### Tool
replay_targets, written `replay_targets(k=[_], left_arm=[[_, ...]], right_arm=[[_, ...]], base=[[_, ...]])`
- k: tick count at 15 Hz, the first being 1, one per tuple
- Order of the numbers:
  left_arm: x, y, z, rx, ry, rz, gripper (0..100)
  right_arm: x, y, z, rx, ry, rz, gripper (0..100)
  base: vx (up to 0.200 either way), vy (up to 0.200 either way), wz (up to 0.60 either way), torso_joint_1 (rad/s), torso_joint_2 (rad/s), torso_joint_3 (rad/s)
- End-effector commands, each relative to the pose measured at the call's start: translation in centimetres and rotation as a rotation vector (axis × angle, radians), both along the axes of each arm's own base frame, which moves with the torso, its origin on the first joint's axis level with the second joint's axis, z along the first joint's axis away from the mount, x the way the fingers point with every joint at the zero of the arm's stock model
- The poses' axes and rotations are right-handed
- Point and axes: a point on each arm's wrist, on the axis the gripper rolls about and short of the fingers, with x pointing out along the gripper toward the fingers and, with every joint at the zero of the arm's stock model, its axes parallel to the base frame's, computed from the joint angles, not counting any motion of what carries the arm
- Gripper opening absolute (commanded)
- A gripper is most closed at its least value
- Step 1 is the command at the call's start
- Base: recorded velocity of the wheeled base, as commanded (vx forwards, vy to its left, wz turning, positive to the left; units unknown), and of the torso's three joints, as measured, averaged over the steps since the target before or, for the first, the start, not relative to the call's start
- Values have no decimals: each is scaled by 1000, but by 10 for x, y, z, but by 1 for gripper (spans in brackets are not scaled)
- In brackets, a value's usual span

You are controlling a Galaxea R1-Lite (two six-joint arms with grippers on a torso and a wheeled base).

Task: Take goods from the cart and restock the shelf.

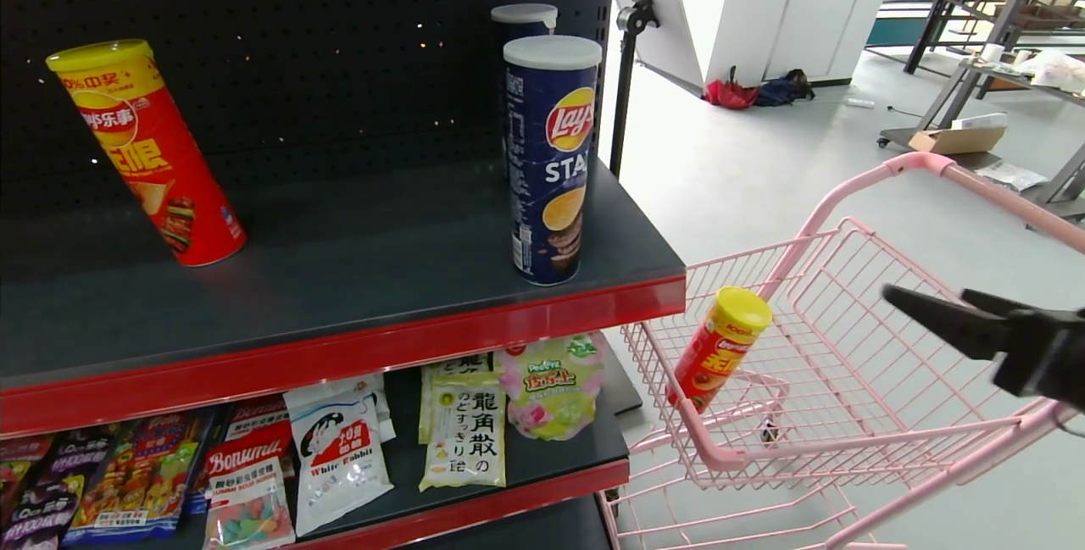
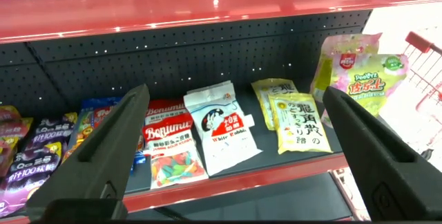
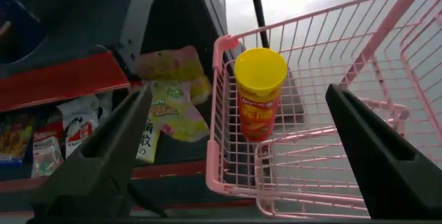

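A red chip can with a yellow lid leans in the near left corner of the pink cart; the right wrist view has the same can ahead of the open fingers. My right gripper hangs open above the cart's right side, apart from the can. On the top shelf stand a red can at the left and two blue cans at the right. My left gripper is open and holds nothing, facing the lower shelf of snack bags.
Snack bags fill the lower shelf, with a pink-green bag at its right end next to the cart. The cart handle rises at the right. Tables and open floor lie behind the cart.
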Motion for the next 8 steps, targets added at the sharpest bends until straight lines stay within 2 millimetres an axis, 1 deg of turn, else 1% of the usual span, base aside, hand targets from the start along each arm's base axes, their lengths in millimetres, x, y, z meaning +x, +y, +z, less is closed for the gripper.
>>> replay_targets(k=[1, 2, 4, 7, 8], left_arm=[[0, 0, 0, 0, -1, 0, 100], [0, 0, 0, 0, -1, 0, 100], [0, 0, 0, 0, 1, 0, 100], [0, 0, 0, 0, 1, 0, 100], [0, 0, 0, 0, 1, 0, 100]], right_arm=[[75, 34, -95, -17, 287, 96, 100], [85, 38, -109, -24, 316, 99, 100], [97, 40, -119, -25, 300, 90, 100], [103, 42, -128, -32, 302, 74, 100], [106, 42, -136, -42, 322, 59, 100]], base=[[0, 0, 0, 0, 0, 0], [0, 0, 0, 0, 0, 0], [0, 0, 0, 0, 0, 0], [0, 0, 0, 0, 0, 0], [0, 0, 0, 0, 0, 0]])
